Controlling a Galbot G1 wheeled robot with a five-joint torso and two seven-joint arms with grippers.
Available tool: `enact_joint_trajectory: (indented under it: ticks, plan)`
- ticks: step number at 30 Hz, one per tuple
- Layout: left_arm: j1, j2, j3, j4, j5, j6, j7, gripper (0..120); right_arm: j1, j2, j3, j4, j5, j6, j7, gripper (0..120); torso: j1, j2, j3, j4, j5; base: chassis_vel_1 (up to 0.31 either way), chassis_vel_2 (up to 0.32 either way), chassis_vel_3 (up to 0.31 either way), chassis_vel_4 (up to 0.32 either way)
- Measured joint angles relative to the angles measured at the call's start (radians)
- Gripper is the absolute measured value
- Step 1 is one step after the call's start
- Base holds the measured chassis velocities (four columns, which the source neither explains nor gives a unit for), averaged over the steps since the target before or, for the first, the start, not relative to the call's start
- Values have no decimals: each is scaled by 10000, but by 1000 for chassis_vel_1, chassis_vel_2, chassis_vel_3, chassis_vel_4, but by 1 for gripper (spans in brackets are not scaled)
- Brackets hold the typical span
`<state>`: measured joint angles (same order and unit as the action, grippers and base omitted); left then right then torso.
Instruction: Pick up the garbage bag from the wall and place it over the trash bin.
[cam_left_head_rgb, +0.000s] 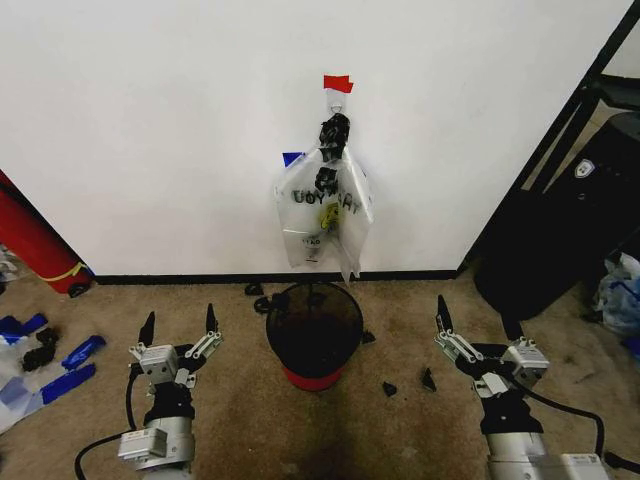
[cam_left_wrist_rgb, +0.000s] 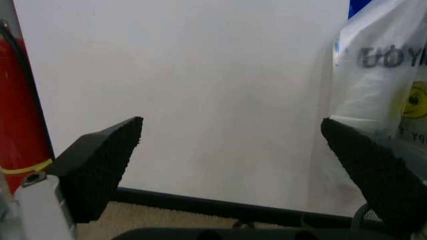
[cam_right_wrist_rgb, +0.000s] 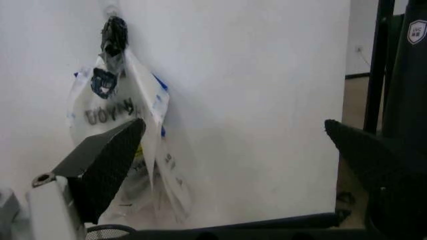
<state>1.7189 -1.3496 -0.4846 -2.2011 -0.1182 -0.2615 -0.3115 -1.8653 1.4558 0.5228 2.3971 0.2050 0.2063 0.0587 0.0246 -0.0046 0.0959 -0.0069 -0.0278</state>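
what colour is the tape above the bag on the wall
Red. The tape sits just above the hook holding the bag, clearest in the head view.

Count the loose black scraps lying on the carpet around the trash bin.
5, maybe more hidden: two left of the trash bin near the baseboard, one at its right side, two farther right.

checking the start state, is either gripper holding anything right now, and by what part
Nothing is held. The left gripper and right gripper are both open and empty, high over the carpet; the garbage bag hangs on the wall.
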Motion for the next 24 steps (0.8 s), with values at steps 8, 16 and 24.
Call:
enact_joint_trajectory:
  ticks: [8,16,24]
  plan:
    - [12,25,50,46,1,-20,92,100,9,21,6,0,-29,-4,33,100,0,0,0,0,0,0,0,0,0]
    - [43,37,44,63,46,-29,102,100,12,74,-55,6,-124,-17,72,100,0,0,0,0,0,0,0,0,0]
    - [171,145,-41,54,45,-28,100,100,-94,68,-60,108,-131,-65,94,100,0,0,0,0,-1,0,0,0,0]
